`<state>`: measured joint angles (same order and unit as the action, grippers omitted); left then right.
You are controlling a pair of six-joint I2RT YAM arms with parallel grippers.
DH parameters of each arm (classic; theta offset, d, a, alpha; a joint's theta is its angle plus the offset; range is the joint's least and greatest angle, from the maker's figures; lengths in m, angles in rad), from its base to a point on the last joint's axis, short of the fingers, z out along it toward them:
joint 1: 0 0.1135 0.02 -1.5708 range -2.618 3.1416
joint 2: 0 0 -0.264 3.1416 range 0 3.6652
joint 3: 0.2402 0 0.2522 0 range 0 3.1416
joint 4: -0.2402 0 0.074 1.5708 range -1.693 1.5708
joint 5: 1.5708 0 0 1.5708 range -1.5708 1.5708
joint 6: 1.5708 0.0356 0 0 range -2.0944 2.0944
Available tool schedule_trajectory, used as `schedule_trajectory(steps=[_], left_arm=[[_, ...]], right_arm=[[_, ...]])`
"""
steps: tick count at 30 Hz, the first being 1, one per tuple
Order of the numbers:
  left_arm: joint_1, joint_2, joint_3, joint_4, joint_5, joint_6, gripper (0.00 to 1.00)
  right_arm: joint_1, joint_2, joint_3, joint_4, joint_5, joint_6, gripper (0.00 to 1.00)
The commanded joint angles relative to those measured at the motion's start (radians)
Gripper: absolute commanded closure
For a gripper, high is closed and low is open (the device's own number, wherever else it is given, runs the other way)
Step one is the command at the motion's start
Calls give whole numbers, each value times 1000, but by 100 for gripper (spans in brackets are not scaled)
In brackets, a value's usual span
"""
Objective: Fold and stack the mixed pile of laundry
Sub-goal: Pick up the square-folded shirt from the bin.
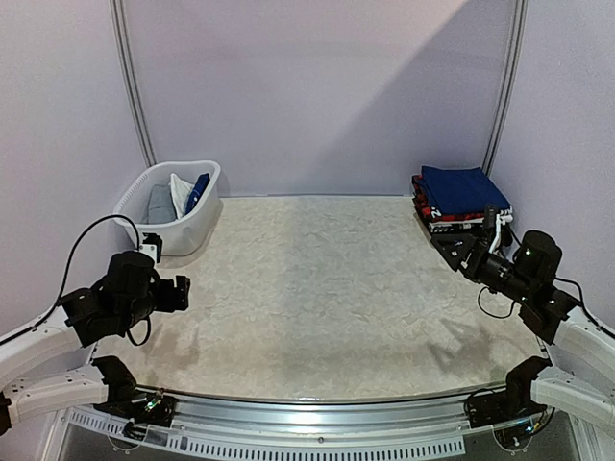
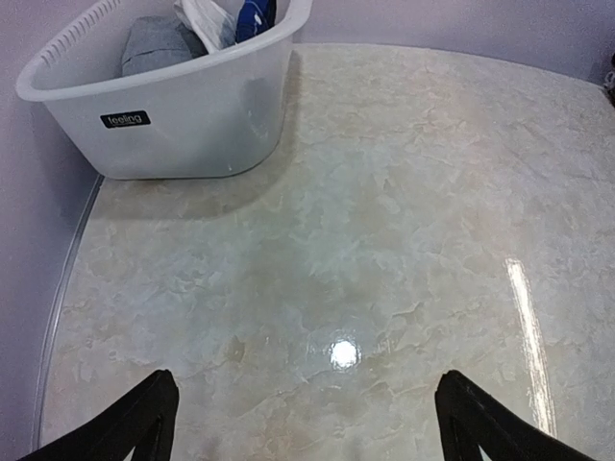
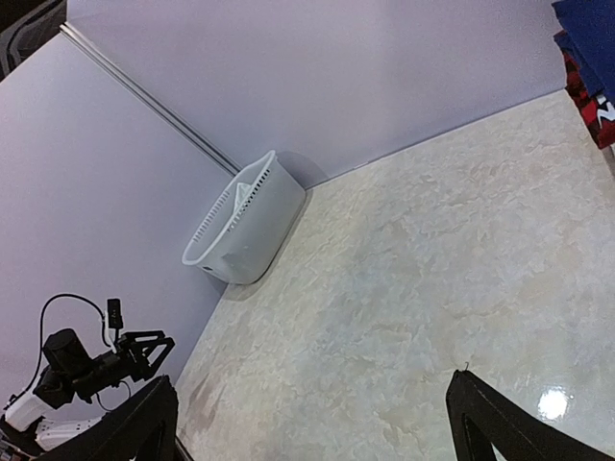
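1. Top view: a white slotted plastic basket (image 1: 183, 235) stands at the far left corner of the pale marbled table (image 1: 317, 288). The laundry in it is a grey garment (image 1: 159, 202), a white garment (image 1: 180, 192) and a dark blue garment (image 1: 198, 189), lying side by side. A stack of folded clothes (image 1: 461, 192), dark blue on top with red, white and black layers below, sits at the far right edge. The left gripper (image 1: 183, 293) hangs over the table near the basket. The right gripper (image 1: 450, 248) is just in front of the stack.
2. Left wrist view: the left gripper (image 2: 307, 432) has its black fingers (image 2: 139, 427) spread wide over bare tabletop, pinching nothing. The basket (image 2: 192, 125) is ahead to the left, with the grey garment (image 2: 159, 43), white garment (image 2: 207, 19) and dark blue garment (image 2: 255, 12) showing above its rim.
3. Right wrist view: the right gripper (image 3: 312, 427) is likewise spread wide and empty above the table. The stack (image 3: 586, 29) shows at the upper right corner, the basket (image 3: 245, 226) far across.
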<state>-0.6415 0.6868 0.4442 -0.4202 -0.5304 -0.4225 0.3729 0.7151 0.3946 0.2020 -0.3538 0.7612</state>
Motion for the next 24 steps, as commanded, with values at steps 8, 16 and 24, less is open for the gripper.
schedule_trajectory(steps=[8, 16, 24], left_arm=[[-17, 55, 8, 3, -39, -23, 1], [-13, 196, 192, -73, -158, -50, 0], [21, 477, 532, -167, -184, 8, 4]], right_arm=[[4, 60, 146, -286, 156, -22, 1], [18, 108, 108, -142, 123, 10, 1], [26, 116, 87, -136, 151, -2, 1]])
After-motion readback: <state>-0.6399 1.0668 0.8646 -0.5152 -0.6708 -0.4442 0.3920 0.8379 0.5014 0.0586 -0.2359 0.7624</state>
